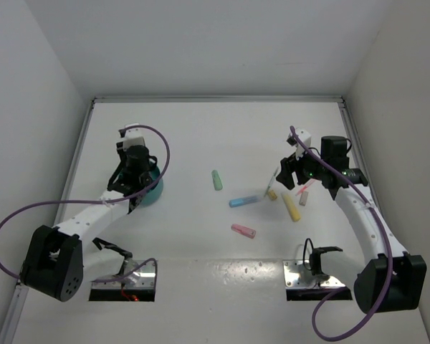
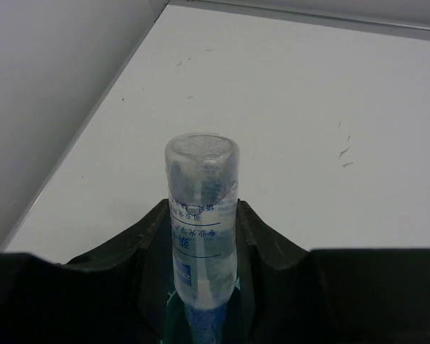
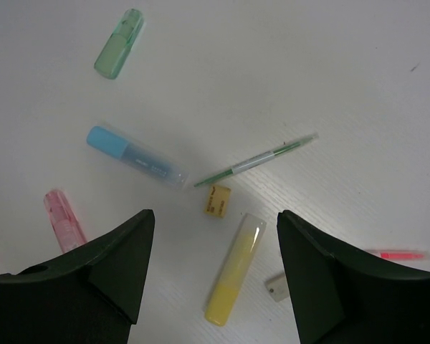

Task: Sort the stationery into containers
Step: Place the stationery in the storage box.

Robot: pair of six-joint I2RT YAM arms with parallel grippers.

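Likely light and slick, the yellow marker (image 3: pixel 234 269) wants a mid-barrel pinch from the released right pincer (image 3: pixel 215 240); the left pincer (image 2: pixel 201 240) clenches a clear bottle (image 2: pixel 201 183).

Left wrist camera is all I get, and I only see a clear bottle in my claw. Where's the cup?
Observer: The teal cup sits directly below your left claw and its clear bottle.
Child: Any pens to sort?
Observer: Yes. A green marker, blue marker, pink marker and yellow marker lie loose to its right.
Child: What's the other claw doing?
Observer: The right claw hovers open over the yellow marker, holding nothing.
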